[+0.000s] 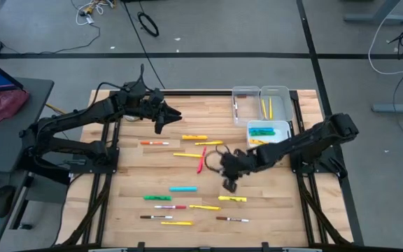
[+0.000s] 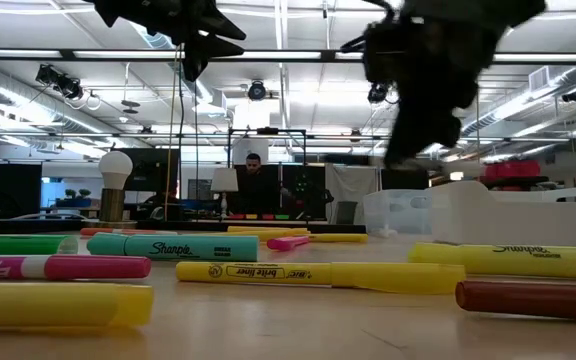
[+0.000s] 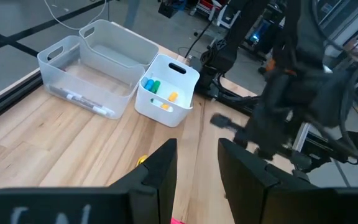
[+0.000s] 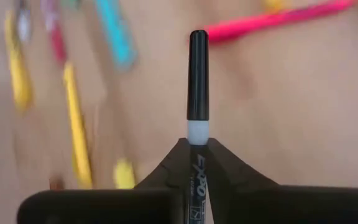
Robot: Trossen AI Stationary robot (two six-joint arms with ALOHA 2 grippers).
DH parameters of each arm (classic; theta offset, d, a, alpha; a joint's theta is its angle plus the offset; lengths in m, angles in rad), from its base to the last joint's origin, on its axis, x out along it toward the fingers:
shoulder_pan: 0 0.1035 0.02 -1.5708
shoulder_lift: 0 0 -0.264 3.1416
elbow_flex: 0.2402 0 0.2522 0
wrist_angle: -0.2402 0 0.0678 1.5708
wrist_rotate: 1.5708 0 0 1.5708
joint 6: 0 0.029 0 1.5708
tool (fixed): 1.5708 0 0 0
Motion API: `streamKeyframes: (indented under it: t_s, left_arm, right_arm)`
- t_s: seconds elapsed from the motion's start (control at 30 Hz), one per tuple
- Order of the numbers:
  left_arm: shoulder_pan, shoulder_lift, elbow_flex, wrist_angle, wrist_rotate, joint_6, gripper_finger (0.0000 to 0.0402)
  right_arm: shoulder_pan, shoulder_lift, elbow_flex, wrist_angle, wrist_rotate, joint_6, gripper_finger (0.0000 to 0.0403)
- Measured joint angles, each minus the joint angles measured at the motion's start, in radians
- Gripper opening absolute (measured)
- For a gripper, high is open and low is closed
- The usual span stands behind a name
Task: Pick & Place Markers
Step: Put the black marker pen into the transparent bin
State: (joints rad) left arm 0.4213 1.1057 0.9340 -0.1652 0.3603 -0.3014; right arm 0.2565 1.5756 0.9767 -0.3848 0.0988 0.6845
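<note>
Watching from the high camera, I have the right gripper [image 1: 229, 185] over the middle of the worktop [image 1: 128, 182], a little toward its right edge. My right wrist camera shows its fingers [image 4: 166, 168] clamped on a white-barrelled marker with a black cap [image 4: 197, 74], the cap sticking out past the fingertips. From the low camera the gripper hangs clear above the surface.

Left gripper [image 1: 161, 120] sits near the far edge, left of centre, above bare wood. Its fingers [image 3: 160, 171] stand a little apart with nothing between them.

Loose markers lie scattered:
- cyan highlighter [image 1: 183, 189] and green highlighter [image 1: 157, 198], left of the right gripper
- yellow highlighter [image 1: 232, 199] just beside the right gripper, on its near side
- pink marker [image 1: 202, 160] just left of the right arm's forearm, with a thin yellow one [image 1: 187, 155] touching or nearly touching it
- a row of thin pens toward the near edge, among them a thin yellow pen [image 1: 176, 222] and a dark-capped white pen [image 1: 231, 220]
- more pens between the two grippers, including a red-capped white pen [image 1: 154, 143]

Three bins sit at the far right corner: two clear bins [image 1: 245, 100] side by side against the far edge, and a white bin [image 1: 270, 131] in front of them holding green and yellow markers.

Open room: the left strip of the worktop is bare, and so is the near right corner. The right arm crosses the space in front of the white bin.
</note>
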Motion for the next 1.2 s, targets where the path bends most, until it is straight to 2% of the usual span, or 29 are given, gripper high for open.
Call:
streamKeyframes:
  t_s: [0.1,0.3,0.47,0.6,0.77,0.97,1.2]
  left_arm:
    - [0.000,0.000,0.000,0.001,0.000,0.001,0.0122]
    - [0.001,0.000,0.000,0.006,-0.001,0.050,0.0122]
    - [0.003,0.000,0.000,0.021,-0.009,0.051,0.0122]
    - [0.002,0.000,0.000,0.028,-0.028,0.042,0.0122]
    - [0.002,0.000,0.000,0.045,-0.088,0.035,0.0122]
    - [0.002,0.000,0.000,0.085,-0.138,0.029,0.0122]
    - [0.002,0.000,0.000,0.116,-0.168,0.025,0.0122]
  right_arm:
    - [-0.051,-0.050,0.082,-0.037,0.044,0.063,0.0022]
    - [-0.224,-0.154,0.203,-0.199,0.087,0.044,0.0022]
    - [-0.479,-0.231,0.257,-0.379,0.085,0.066,0.0020]
    - [-0.707,-0.243,0.264,-0.462,-0.004,0.104,0.0020]
    - [-0.921,-0.159,0.262,-0.501,-0.173,0.050,0.0020]
    - [-1.040,0.014,0.262,-0.505,-0.304,-0.058,0.0020]
    - [-1.100,0.180,0.262,-0.483,-0.325,-0.079,0.0025]
